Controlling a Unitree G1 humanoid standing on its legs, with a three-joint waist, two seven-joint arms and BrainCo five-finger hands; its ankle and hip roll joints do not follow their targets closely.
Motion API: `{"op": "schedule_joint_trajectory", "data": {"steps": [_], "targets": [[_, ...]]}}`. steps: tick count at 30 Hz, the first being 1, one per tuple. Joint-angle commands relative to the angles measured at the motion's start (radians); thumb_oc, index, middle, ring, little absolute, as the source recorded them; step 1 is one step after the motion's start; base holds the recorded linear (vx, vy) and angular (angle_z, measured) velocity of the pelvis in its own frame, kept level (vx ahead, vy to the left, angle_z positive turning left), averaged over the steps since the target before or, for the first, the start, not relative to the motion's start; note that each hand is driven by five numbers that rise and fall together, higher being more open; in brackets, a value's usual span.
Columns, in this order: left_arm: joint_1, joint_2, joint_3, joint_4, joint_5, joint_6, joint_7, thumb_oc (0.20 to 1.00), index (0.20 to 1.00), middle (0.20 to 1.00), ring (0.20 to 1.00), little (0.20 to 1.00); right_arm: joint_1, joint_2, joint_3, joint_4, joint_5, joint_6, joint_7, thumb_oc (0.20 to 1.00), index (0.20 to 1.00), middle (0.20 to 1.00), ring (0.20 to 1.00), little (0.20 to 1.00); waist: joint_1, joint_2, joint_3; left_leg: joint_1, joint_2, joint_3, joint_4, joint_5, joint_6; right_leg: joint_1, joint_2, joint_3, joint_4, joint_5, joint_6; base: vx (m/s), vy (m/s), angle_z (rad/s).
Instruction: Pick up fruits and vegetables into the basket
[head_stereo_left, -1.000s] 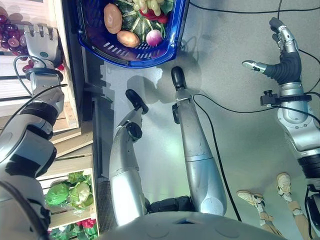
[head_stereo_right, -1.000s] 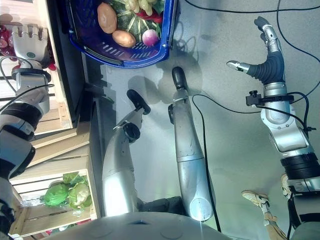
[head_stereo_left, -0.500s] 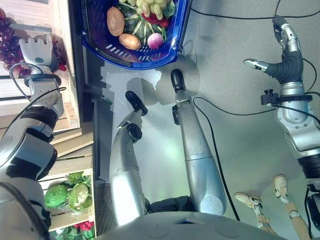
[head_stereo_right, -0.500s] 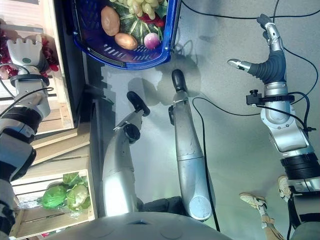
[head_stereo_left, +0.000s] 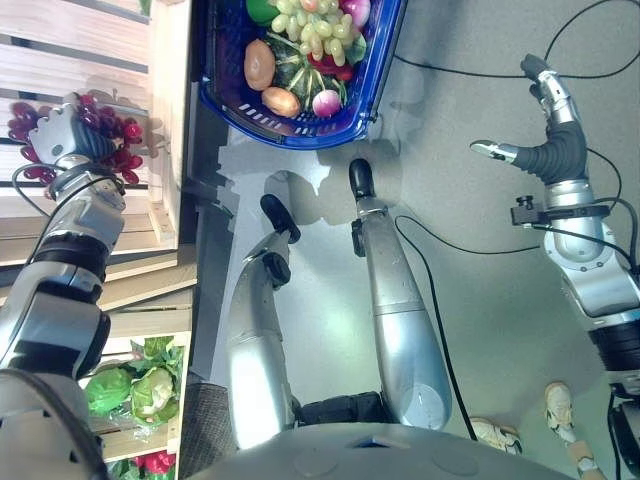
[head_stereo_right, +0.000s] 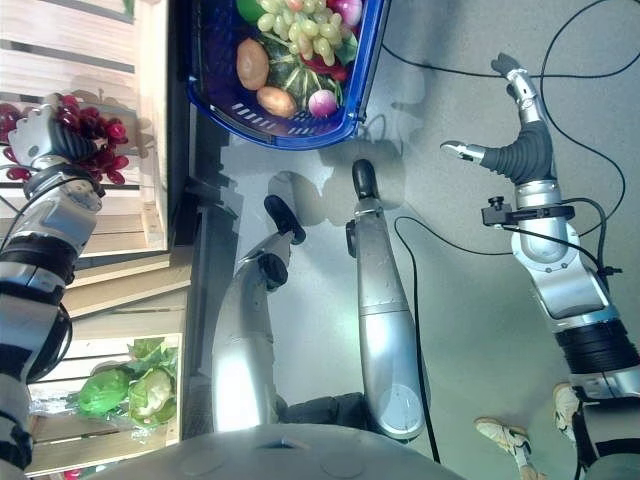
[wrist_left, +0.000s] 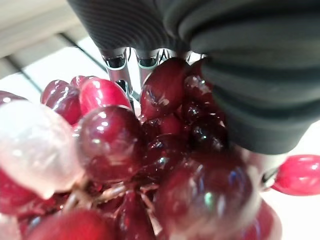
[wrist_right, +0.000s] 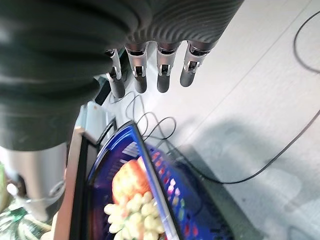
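Note:
A bunch of red grapes (head_stereo_left: 110, 140) hangs from my left hand above a wooden crate (head_stereo_left: 165, 120) at the left. My left hand (head_stereo_left: 62, 135) is sunk into the bunch with its fingers curled round it, and the grapes (wrist_left: 150, 165) press right up against the palm. The blue basket (head_stereo_left: 300, 132) stands on the floor ahead, holding green grapes (head_stereo_left: 315, 30), a potato (head_stereo_left: 259, 63), an onion (head_stereo_left: 281, 100), a radish (head_stereo_left: 327, 102) and a dark green squash. My right hand (head_stereo_left: 548, 135) hangs open over the grey floor far to the right, its fingers (wrist_right: 150, 70) straight and holding nothing.
Stacked wooden crates line the left side. A lower crate holds green cabbages (head_stereo_left: 135, 385), and the next one something red (head_stereo_left: 150, 462). A person's shoes (head_stereo_left: 560, 402) show at the bottom right. The grey floor between basket and right arm has black cables running across it.
The camera has shifted, so the basket and crate sit lower and further right in view. My left hand has gone from flat above the red grapes to curled into the bunch.

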Motion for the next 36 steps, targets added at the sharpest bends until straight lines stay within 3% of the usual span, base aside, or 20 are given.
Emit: {"op": "schedule_joint_trajectory", "data": {"steps": [1,7,13,14,19,24,26,36], "targets": [[0.059,0.054,0.080,-0.005,-0.118,-0.037,0.044,0.200,0.200,0.200,0.200,0.200,0.032,0.022,-0.043,-0.098,-0.039,-0.007,0.029,1.000,1.000,1.000,1.000,1.000,-0.022,0.000,-0.044,0.032,-0.066,0.046,-0.021,-0.042,0.035,0.058,0.044,-0.027,-0.062,-0.009,0.076,0.00,0.000,0.10],[0.169,0.004,0.211,-0.124,-0.337,-0.197,0.032,0.200,0.200,0.200,0.200,0.200,0.059,0.038,-0.047,-0.119,-0.088,0.068,0.111,1.000,1.000,1.000,1.000,1.000,-0.003,-0.009,-0.044,0.103,-0.078,0.033,-0.029,-0.055,0.045,0.138,0.049,-0.044,-0.072,-0.023,0.070,0.01,-0.009,0.06],[0.243,-0.027,0.278,-0.251,-0.441,-0.295,-0.005,0.200,0.200,0.200,0.200,0.200,0.072,0.046,-0.038,-0.122,-0.119,0.118,0.160,1.000,1.000,1.000,1.000,1.000,0.013,-0.024,-0.044,0.149,-0.082,0.019,-0.026,-0.070,0.052,0.195,0.051,-0.057,-0.079,-0.032,0.066,0.01,-0.041,0.09],[0.272,-0.037,0.295,-0.307,-0.464,-0.335,-0.013,0.200,0.200,0.200,0.200,0.200,0.074,0.053,-0.025,-0.120,-0.159,0.136,0.188,1.000,1.000,1.000,1.000,1.000,0.021,-0.029,-0.044,0.167,-0.084,0.012,-0.027,-0.073,0.054,0.217,0.052,-0.062,-0.083,-0.034,0.064,0.00,-0.055,0.10],[0.293,-0.035,0.308,-0.449,-0.491,-0.354,-0.040,0.200,0.200,0.200,0.200,0.200,0.030,0.043,0.029,-0.123,-0.251,0.171,0.251,1.000,1.000,1.000,1.000,1.000,0.043,-0.043,-0.044,0.221,-0.084,-0.002,-0.032,-0.082,0.058,0.282,0.049,-0.074,-0.097,-0.038,0.063,0.01,-0.064,0.06],[0.272,-0.028,0.299,-0.562,-0.491,-0.380,-0.088,0.200,0.200,0.200,0.200,0.200,-0.085,0.062,0.117,-0.088,-0.251,0.243,0.296,1.000,1.000,1.000,1.000,1.000,0.077,-0.054,-0.044,0.280,-0.090,-0.022,-0.040,-0.086,0.058,0.358,0.041,-0.097,-0.118,-0.041,0.060,0.00,-0.090,0.15],[0.261,-0.028,0.298,-0.602,-0.477,-0.393,-0.110,0.200,0.200,0.200,0.200,0.200,-0.139,0.075,0.156,-0.066,-0.244,0.277,0.310,1.000,1.000,1.000,1.000,1.000,0.090,-0.058,-0.044,0.284,-0.090,-0.017,-0.052,-0.058,0.065,0.369,0.035,-0.112,-0.136,-0.015,0.050,-0.06,-0.082,0.10],[0.221,-0.066,0.257,-0.744,-0.525,-0.444,-0.304,0.200,0.200,0.200,0.200,0.200,-0.317,0.177,0.298,-0.012,-0.183,0.358,0.401,1.000,1.000,1.000,1.000,1.000,0.148,-0.056,-0.044,0.386,-0.115,-0.057,-0.070,-0.055,0.064,0.495,0.010,-0.153,-0.162,-0.020,0.039,0.01,-0.043,0.12]]}}
